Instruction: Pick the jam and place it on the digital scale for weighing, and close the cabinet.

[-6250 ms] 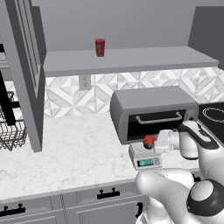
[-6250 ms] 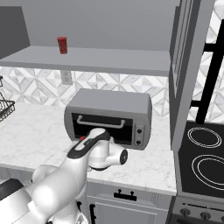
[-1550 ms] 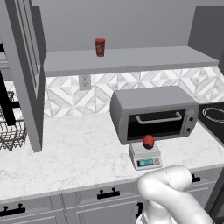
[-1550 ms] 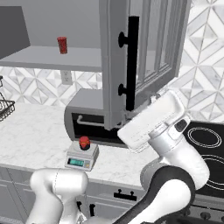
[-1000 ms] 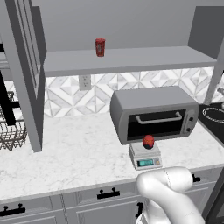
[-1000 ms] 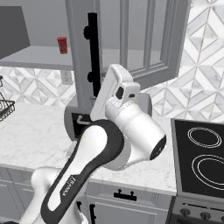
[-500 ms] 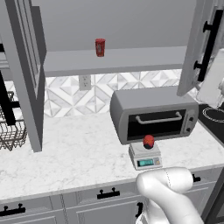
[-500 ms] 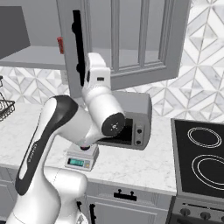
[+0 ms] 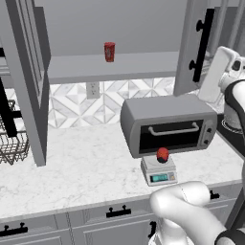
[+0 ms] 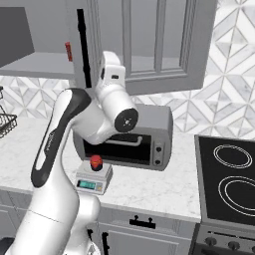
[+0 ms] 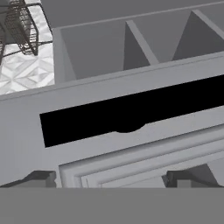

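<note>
I have the jaws spread wide with nothing between them, pressed up close to the front of the cabinet door, whose black bar handle runs just ahead of the fingertips. Well below the jaws, the jam sits on the digital scale, on the worktop in front of the toaster oven.
</note>
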